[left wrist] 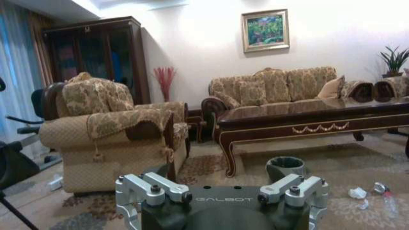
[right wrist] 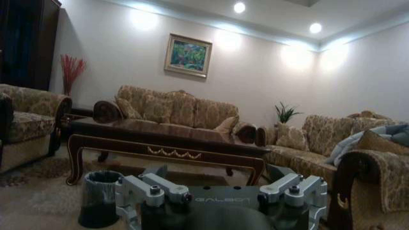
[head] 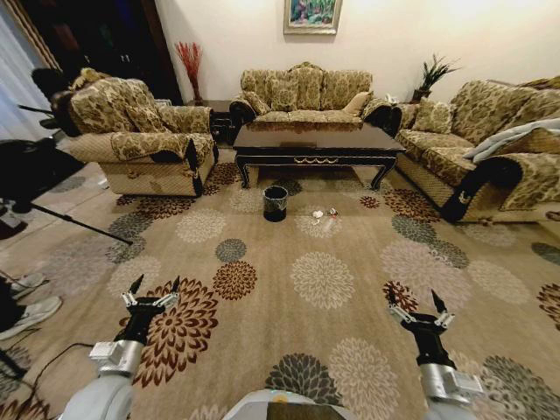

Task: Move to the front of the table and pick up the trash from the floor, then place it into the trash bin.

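Observation:
The dark brown table (head: 315, 140) stands across the room in front of the back sofa. On the floor (head: 324, 280) just before it sits the black trash bin (head: 275, 203), with the trash (head: 322, 213), small white scraps and a bit with red, lying to its right. My left gripper (head: 155, 293) and right gripper (head: 416, 304) hover low over the carpet, far short of these, both open and holding nothing. The left wrist view shows the bin (left wrist: 284, 167) and the trash (left wrist: 357, 193) beside the table (left wrist: 307, 120). The right wrist view has the bin (right wrist: 100, 196) by a leg of the table (right wrist: 166, 136).
A patterned armchair (head: 140, 140) flanks the table on the left, a sofa (head: 306, 92) stands behind it and another sofa (head: 490, 149) on the right. Tripod gear (head: 35, 184) and a person's shoes (head: 26, 297) sit at the far left. Open carpet lies between me and the bin.

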### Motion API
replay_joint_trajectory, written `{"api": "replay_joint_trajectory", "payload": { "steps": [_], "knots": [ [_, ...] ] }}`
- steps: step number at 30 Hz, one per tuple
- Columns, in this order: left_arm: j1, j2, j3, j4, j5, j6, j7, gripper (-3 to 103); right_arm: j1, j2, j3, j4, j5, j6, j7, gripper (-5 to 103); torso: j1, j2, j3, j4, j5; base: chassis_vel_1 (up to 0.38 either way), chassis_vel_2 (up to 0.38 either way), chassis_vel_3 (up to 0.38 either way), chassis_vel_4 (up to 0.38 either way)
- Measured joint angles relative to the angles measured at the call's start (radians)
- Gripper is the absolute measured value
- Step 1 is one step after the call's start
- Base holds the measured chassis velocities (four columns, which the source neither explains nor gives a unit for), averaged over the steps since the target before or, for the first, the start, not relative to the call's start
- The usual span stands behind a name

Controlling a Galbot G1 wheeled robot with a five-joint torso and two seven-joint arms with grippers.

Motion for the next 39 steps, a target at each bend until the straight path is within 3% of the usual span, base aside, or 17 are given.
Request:
{"api": "replay_joint_trajectory", "payload": {
  "steps": [14,23,32,39],
  "knots": [
    [0.021,0.002,0.013,-0.003,0.001,-0.011,0.001,100,-0.035,0.009,0.033,-0.010,0.029,0.042,-0.015,100,-0.023,-0.056,-0.033,-0.0001,0.0000,0.000,0.000,0.000,0.000],
    [0.070,0.051,0.035,-0.046,-0.001,-0.012,0.021,100,-0.017,-0.030,0.053,-0.019,0.043,0.041,-0.037,100,-0.040,-0.097,-0.058,0.0000,0.0001,0.000,0.000,0.000,0.000],
    [0.088,0.080,0.032,-0.070,-0.004,-0.013,0.068,100,-0.027,-0.079,0.062,-0.050,0.033,0.104,-0.156,100,-0.057,-0.139,-0.082,-0.0001,0.0001,0.000,0.000,0.000,0.000],
    [0.078,0.073,0.035,-0.061,-0.002,-0.010,0.073,100,0.007,-0.092,0.064,-0.082,0.037,0.090,-0.149,100,-0.069,-0.169,-0.099,0.0000,0.0000,0.000,0.000,0.000,0.000]
  ]
}}
